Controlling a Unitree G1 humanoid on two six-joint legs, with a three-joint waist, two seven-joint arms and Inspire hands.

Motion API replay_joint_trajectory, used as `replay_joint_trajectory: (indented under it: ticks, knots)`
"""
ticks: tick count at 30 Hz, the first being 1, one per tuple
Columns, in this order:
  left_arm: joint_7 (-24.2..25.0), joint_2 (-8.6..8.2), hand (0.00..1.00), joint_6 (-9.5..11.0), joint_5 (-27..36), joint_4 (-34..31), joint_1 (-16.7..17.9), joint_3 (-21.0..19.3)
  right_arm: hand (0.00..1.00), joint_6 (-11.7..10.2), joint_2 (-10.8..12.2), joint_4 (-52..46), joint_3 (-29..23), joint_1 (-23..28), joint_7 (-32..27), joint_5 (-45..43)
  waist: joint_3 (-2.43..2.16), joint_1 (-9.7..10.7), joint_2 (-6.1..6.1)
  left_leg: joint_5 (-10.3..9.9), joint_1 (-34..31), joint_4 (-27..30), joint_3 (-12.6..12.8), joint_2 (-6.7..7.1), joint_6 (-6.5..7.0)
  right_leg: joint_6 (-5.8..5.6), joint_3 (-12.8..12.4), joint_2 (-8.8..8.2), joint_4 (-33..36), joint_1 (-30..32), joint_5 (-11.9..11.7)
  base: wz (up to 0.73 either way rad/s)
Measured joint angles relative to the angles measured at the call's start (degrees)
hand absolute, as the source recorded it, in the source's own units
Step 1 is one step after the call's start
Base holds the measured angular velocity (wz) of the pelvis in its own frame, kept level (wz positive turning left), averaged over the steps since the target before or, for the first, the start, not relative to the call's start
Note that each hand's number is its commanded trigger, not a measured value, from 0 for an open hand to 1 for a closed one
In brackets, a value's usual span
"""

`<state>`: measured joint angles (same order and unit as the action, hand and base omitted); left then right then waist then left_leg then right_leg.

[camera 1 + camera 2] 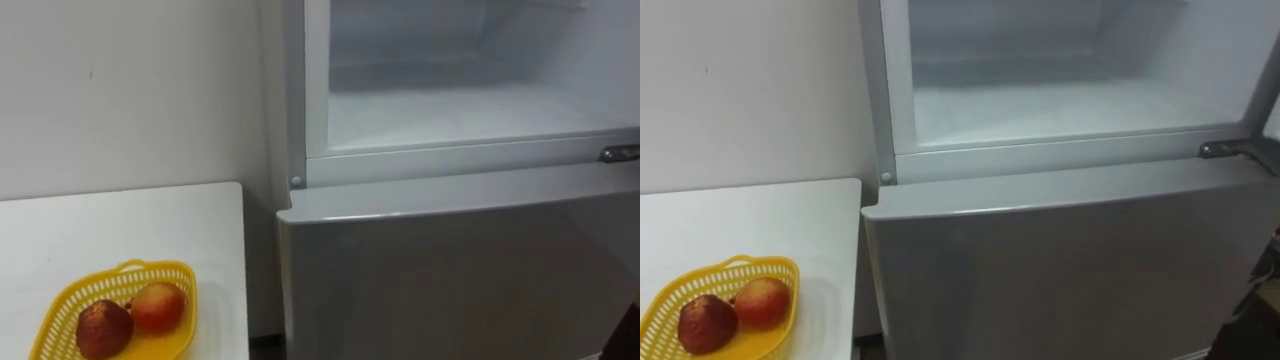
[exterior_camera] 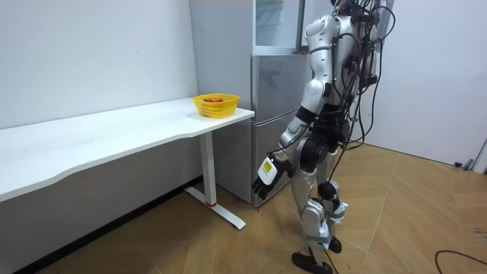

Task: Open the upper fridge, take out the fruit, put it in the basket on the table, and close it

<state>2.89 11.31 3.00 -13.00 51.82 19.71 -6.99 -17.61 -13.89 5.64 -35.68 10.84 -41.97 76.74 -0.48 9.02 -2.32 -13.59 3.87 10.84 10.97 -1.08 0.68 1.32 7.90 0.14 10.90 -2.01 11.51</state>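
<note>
Table point(image 1: 120, 220): fruits point(image 1: 157, 306) in yellow basket point(image 1: 88, 286) | left hand point(image 2: 266, 175) hangs well apart

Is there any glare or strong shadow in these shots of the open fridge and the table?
Left eye view: the upper compartment is pale and evenly lit, without hard glare; the lower door shows a dull sheen. Room view: the table darkens the wall below it with a soft shadow.

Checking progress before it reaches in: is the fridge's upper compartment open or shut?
Open: the upper compartment shows its white interior; the lower door beneath is shut.
</note>
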Motion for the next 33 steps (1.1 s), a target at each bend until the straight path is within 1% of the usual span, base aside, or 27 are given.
replay_joint_trajectory:
  ticks: [4,7,8,9,11,16,18,22,24,26,28,31,33]
  knots:
    - [0.2,-0.47,0.0,0.0,0.0,-0.2,0.1,-2.3,0.0,0.2,0.0,-2.5,-1.1,-0.5,4.5,0.0,0.06,0.0,-0.07,0.0,0.4,-0.1,0.1,-0.02,0.0,0.0,-0.3,0.01,0.1,-0.3,0.0,0.0]
    - [0.1,-0.84,0.0,0.0,-0.1,-0.2,0.2,-2.6,0.0,0.3,-0.1,-3.5,-1.6,-1.0,6.8,-0.5,0.11,-0.2,-0.07,0.0,0.4,-0.1,0.3,-0.03,0.0,0.0,-0.5,0.0,0.3,-0.6,0.0,-0.02]
    - [0.0,-1.31,0.0,0.0,-0.1,-0.2,0.2,-3.0,0.0,0.4,-0.1,-4.2,-1.6,-1.4,7.7,-0.6,0.25,-0.4,0.02,0.0,0.5,-0.1,0.6,-0.05,0.0,0.0,-0.8,0.02,0.6,-0.4,0.0,-0.09]
    - [0.0,-1.49,0.0,0.0,-0.1,-0.2,0.2,-3.0,0.0,0.6,-0.1,-4.5,-1.6,-1.6,8.3,-0.7,0.27,-0.4,0.05,0.0,0.5,-0.1,0.7,-0.06,0.0,0.0,-0.9,0.02,0.7,-0.2,0.0,-0.11]
    - [0.0,-1.8,0.0,0.0,-0.1,-0.2,0.2,-3.0,0.0,1.3,-0.2,-4.8,-1.6,-2.4,10.5,-0.8,0.29,-0.4,-0.03,0.0,0.4,-0.1,0.8,-0.06,0.0,0.0,-1.2,0.04,0.8,0.0,0.0,-0.05]
    - [0.0,-1.78,0.0,0.0,-0.2,-0.1,0.2,-3.6,0.0,1.5,-0.3,-7.7,-1.6,-3.8,11.6,-0.9,0.31,-0.9,-0.08,0.0,0.2,0.0,1.0,-0.06,0.01,-0.03,-1.3,0.02,0.9,0.1,0.0,-0.01]
    - [0.1,-1.78,0.0,0.0,-0.3,-0.1,0.2,-3.7,0.0,1.5,-0.3,-8.8,-1.6,-4.1,12.3,-2.7,0.32,-1.3,-0.1,0.0,0.1,0.0,1.0,-0.06,0.01,-0.03,-1.3,0.02,0.8,0.1,0.0,0.0]
    - [0.1,-1.79,0.0,0.0,-0.1,0.4,0.6,-4.8,0.0,1.6,-0.3,-10.3,-1.5,-5.4,13.8,-2.6,0.41,-1.8,-0.5,0.0,0.0,0.0,0.9,-0.08,0.01,-0.02,-1.3,0.04,0.9,0.2,0.0,-0.01]
    - [0.1,-1.81,0.0,0.0,-0.1,1.0,0.6,-4.8,0.0,2.3,-0.3,-10.3,-1.5,-5.7,13.8,-2.5,0.44,-1.7,-0.61,0.0,-0.2,0.0,0.9,-0.06,0.01,0.01,-1.3,0.01,1.7,1.0,0.1,-0.07]
    - [0.1,-1.81,0.0,-0.1,-0.1,1.2,0.5,-4.8,0.0,3.1,-0.3,-10.3,-1.3,-6.2,13.8,-2.5,0.73,-1.5,-1.07,0.0,-0.4,0.0,0.8,-0.08,0.02,0.03,-1.3,0.02,2.0,1.2,0.1,-0.06]
    - [0.1,-1.81,0.0,-0.1,-0.1,1.4,0.5,-4.8,0.0,3.5,-0.3,-10.3,-0.7,-6.2,13.8,-2.5,0.82,-1.5,-1.23,0.0,-0.3,0.0,1.1,-0.09,0.02,0.03,-1.5,0.03,2.1,1.2,0.1,-0.04]
    - [0.1,-1.79,0.0,-0.1,-0.1,1.7,0.5,-4.8,0.0,3.6,-0.3,-10.4,0.6,-6.3,14.0,-2.5,0.8,-1.4,-1.31,0.0,-0.4,0.2,1.3,-0.07,0.02,0.04,-1.6,-0.05,2.5,1.4,0.1,-0.01]
    - [0.2,-1.78,0.0,-0.1,-0.1,2.1,0.5,-4.8,0.0,4.0,-0.3,-10.4,0.8,-6.4,14.3,-2.5,0.78,-1.5,-1.33,0.0,-0.8,0.6,1.4,-0.08,0.03,0.05,-1.6,-0.09,2.7,1.8,0.1,0.0]
